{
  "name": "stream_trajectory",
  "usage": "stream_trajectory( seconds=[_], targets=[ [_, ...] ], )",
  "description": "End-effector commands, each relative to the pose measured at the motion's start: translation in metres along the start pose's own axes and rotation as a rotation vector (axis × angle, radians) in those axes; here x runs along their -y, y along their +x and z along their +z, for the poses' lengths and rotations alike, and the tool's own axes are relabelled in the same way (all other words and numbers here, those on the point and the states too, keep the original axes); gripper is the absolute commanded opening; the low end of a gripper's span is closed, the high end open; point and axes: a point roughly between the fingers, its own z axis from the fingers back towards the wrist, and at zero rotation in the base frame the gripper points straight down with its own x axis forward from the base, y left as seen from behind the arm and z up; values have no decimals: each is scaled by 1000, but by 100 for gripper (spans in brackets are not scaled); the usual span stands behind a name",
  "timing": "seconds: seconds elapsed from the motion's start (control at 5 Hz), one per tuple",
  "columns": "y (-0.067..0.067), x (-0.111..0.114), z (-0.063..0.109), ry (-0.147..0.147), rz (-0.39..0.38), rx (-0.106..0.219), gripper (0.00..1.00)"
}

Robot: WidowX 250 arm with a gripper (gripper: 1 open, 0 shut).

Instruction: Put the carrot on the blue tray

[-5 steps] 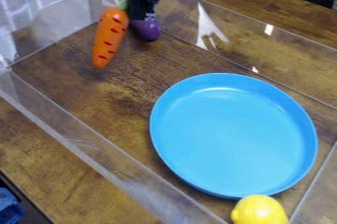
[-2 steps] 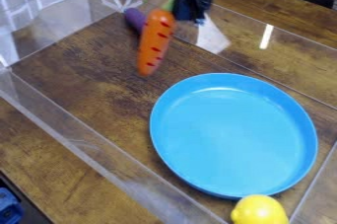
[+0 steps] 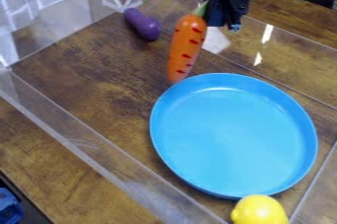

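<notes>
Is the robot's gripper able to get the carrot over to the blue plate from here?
Probably yes. The gripper holds the carrot in the air beside the blue tray, with nothing between them.

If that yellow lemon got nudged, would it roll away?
Probably. The lemon looks round and smooth, so it would likely roll on the wooden table. It seems a light plastic toy, and the clear wall might stop it.

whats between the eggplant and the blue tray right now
In the camera view, the carrot hangs from the hand between the eggplant and the blue tray; otherwise bare wood.
</notes>
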Motion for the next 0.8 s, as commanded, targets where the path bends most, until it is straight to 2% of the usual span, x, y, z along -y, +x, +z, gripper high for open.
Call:
stream_trajectory(
  seconds=[0.0,0.2,0.4,0.6],
  targets=[
    [-9,-17,24,52,55,83,100],
    [-13,-12,20,59,77,111,0],
    [-15,-10,7,60,91,113,100],
    [-24,-12,-4,63,143,95,100]
  ],
)
